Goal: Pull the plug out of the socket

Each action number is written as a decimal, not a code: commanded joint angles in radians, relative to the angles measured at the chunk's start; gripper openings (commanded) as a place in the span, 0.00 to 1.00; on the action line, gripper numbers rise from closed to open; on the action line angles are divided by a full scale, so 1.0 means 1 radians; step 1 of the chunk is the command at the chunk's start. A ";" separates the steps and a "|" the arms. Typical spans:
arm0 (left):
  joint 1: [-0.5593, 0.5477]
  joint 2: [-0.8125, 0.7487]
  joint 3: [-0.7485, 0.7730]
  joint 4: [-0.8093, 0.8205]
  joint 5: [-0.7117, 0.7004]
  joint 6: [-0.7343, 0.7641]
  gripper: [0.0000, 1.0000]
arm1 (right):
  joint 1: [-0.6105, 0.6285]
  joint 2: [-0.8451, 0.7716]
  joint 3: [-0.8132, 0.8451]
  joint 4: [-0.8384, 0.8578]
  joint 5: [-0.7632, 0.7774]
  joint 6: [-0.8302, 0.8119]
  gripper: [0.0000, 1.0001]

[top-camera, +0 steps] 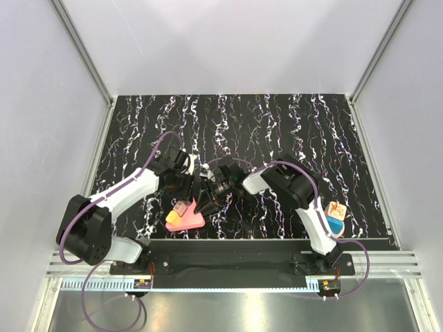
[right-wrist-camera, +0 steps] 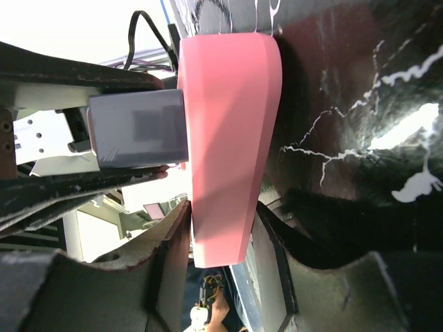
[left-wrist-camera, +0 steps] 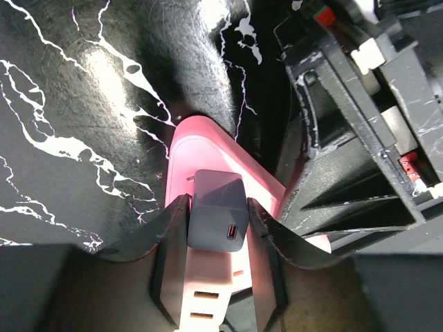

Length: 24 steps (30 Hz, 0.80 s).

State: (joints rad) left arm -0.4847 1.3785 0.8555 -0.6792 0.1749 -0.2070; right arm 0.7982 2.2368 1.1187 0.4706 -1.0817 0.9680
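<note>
You are looking down at a black tabletop (top-camera: 277, 131) with white streaks on it. Your two arms are meeting near the front edge, a little left of the middle. A pink socket (right-wrist-camera: 232, 104) is held there just off the tabletop. A gray plug (left-wrist-camera: 220, 200) is sitting in the socket, and its flat face is touching the pink. Your left tool (left-wrist-camera: 217, 235) is pinching the plug, with its two dark fingers (left-wrist-camera: 169, 263) pressing on the plug's two sides. The small oval hole in the plug's end is facing the left wrist camera. Your right tool (right-wrist-camera: 221, 228) is about to pinch the socket, with one finger beside each long side of the pink body near one end. In the right wrist view the plug is sticking out sideways from the socket, and the left tool's dark fingers are lying along it above and below. In the top view the two tools are crowding so close together that the plug is hard to make out there. A small blue and orange thing (top-camera: 336, 216) is sitting well apart on the right, just beside the lower part of your right arm.
</note>
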 commanded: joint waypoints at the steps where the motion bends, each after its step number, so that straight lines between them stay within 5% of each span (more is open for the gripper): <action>1: -0.006 -0.015 -0.009 0.036 0.018 -0.014 0.30 | 0.001 -0.005 -0.005 -0.003 0.023 0.002 0.47; 5: -0.006 -0.021 -0.015 0.043 0.018 -0.019 0.12 | 0.013 -0.016 0.001 -0.032 0.043 -0.009 0.51; 10: -0.011 -0.036 -0.022 0.055 0.021 -0.025 0.00 | 0.030 -0.014 0.024 -0.081 0.080 -0.028 0.52; 15: -0.014 -0.065 -0.033 0.073 0.025 -0.032 0.00 | 0.036 0.006 0.032 -0.076 0.100 0.000 0.44; 24: -0.020 -0.125 -0.050 0.087 -0.003 -0.054 0.00 | 0.039 0.006 0.023 -0.119 0.135 0.032 0.09</action>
State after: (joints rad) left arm -0.4969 1.3090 0.8036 -0.6487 0.1642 -0.2253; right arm 0.8211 2.2337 1.1351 0.4236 -1.0317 0.9771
